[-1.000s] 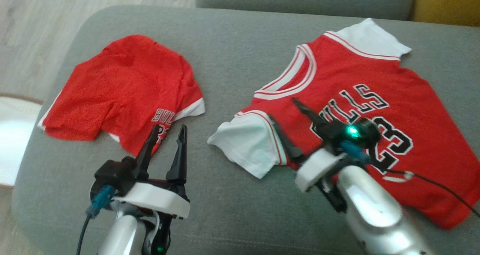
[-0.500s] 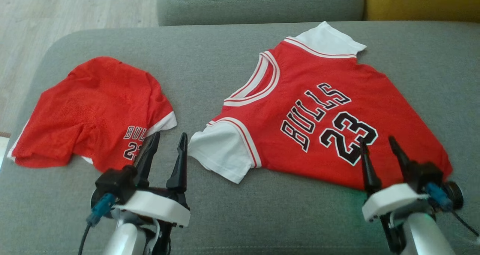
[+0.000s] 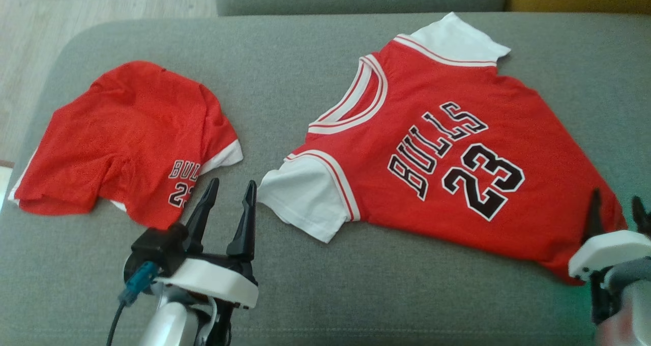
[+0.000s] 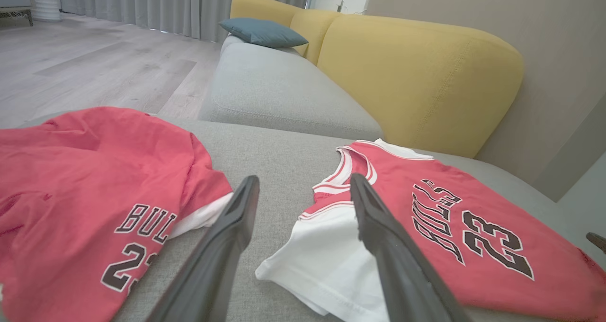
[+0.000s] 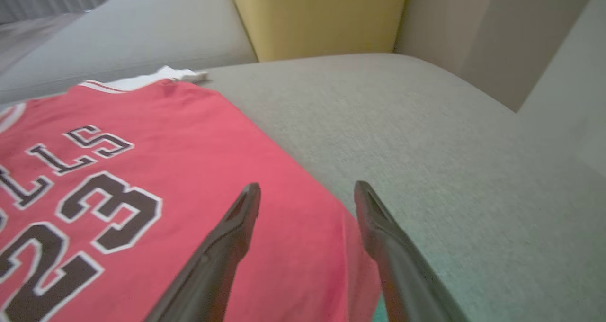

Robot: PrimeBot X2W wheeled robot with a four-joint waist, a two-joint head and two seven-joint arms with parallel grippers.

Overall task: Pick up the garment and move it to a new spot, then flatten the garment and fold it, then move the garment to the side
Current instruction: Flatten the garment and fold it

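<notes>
Watching my right gripper (image 3: pixel 615 206), I see it has swung from the chest of the spread jersey (image 3: pixel 508 112) out to its hem corner, jaws apart and empty. My left gripper (image 3: pixel 231 196) waits just as wide beside the white sleeve (image 3: pixel 305 196). The jersey lies flat on the grey cushion (image 3: pixel 285 71), so I judge folding comes next.

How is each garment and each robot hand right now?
Right jersey, spread flat, print up.
Left shorts, laid out, rumpled.
Left gripper, fingers open, holding nothing.
Right gripper, fingers open, holding nothing.
</notes>
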